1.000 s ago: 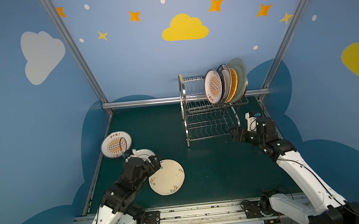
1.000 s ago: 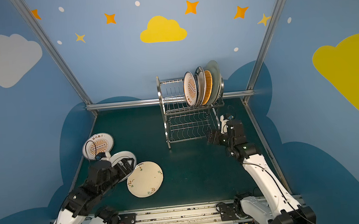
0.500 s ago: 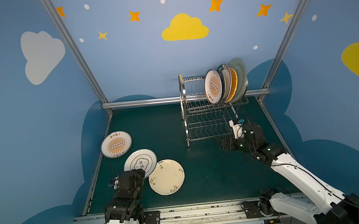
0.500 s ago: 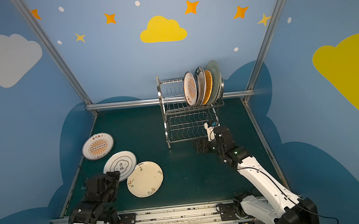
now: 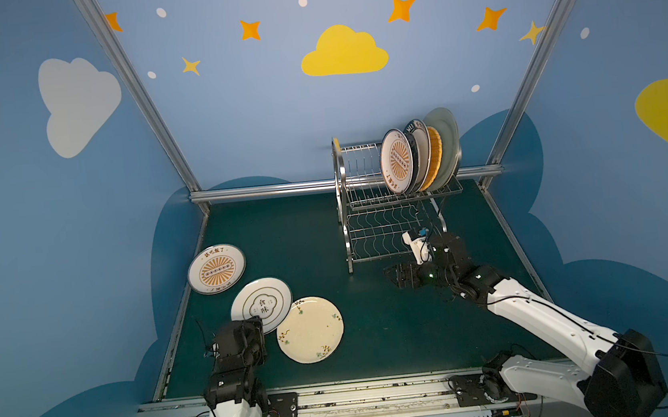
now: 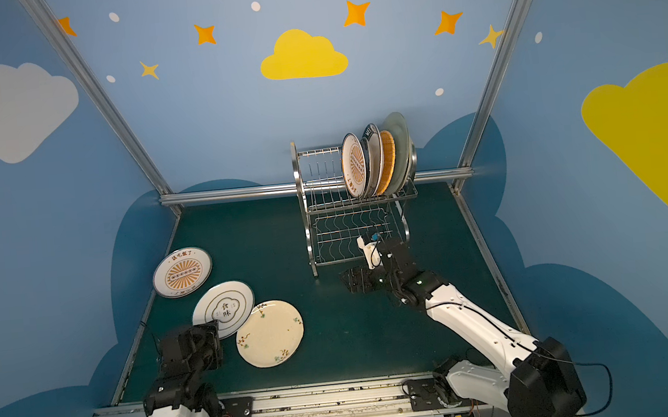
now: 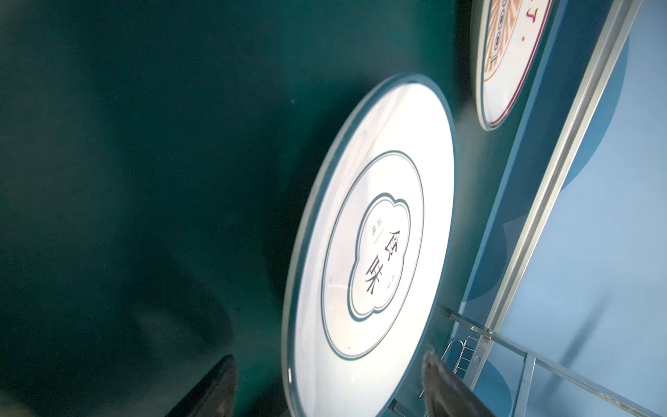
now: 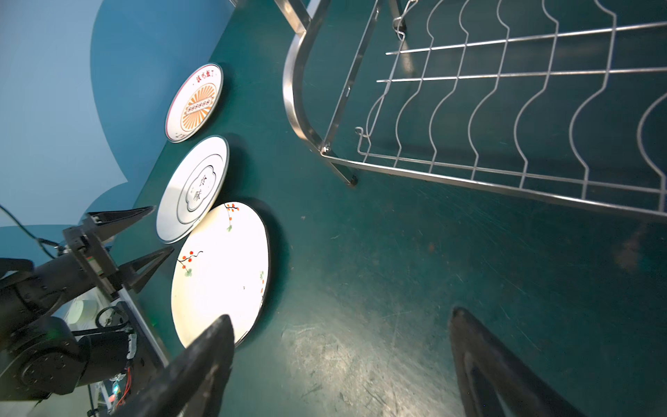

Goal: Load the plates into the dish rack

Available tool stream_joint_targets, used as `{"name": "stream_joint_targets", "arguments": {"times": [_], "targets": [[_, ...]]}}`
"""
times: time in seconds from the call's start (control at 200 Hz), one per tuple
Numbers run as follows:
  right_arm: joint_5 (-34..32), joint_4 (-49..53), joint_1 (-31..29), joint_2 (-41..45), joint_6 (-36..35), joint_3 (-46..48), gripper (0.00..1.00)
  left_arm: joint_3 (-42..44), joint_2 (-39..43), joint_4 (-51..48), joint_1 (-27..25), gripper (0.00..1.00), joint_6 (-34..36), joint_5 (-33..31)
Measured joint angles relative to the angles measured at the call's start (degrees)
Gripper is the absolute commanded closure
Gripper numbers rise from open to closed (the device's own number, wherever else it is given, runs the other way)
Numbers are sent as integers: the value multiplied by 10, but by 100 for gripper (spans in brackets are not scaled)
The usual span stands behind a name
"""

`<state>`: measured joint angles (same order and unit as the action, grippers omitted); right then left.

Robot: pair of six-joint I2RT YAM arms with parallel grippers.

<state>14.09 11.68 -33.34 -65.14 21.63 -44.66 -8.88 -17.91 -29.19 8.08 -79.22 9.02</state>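
The dish rack (image 5: 340,200), shiny steel wire with curved end frames and a wavy-wire lower shelf, stands at the far right of the matte green table (image 5: 284,231), its long axis running left to right. At the right end of its upper tier a row of glossy round plates stands on edge, faces to the left and leaning right, with an orange-sunburst plate (image 5: 396,161) in front and a pale green plate (image 5: 447,132) at the back. Three more lie flat at the near left: a second sunburst plate (image 5: 216,268), a cloud-emblem plate (image 5: 261,304) and a cream floral plate (image 5: 310,331), the last two meeting at their rims. The left gripper (image 8: 162,228), jaws spread, points at the cloud-emblem plate's near rim. A second ago it reached over that plate, then drew back. The right gripper (image 5: 390,278), jaws spread and empty, points left over bare table just in front of the rack, having come left from the rack's right end. The plates have not moved.
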Motion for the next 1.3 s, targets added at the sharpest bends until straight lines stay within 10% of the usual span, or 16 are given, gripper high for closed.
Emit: {"name": "stream_joint_targets", "arguments": {"times": [0.641,1.297], "targets": [[6,-15,-6,-2,2,0,9,31,-124,157,5,43,-16,8],[6,-15,-6,-2,4,0,9,36,-197,228,6,84,-7,-6]]}}
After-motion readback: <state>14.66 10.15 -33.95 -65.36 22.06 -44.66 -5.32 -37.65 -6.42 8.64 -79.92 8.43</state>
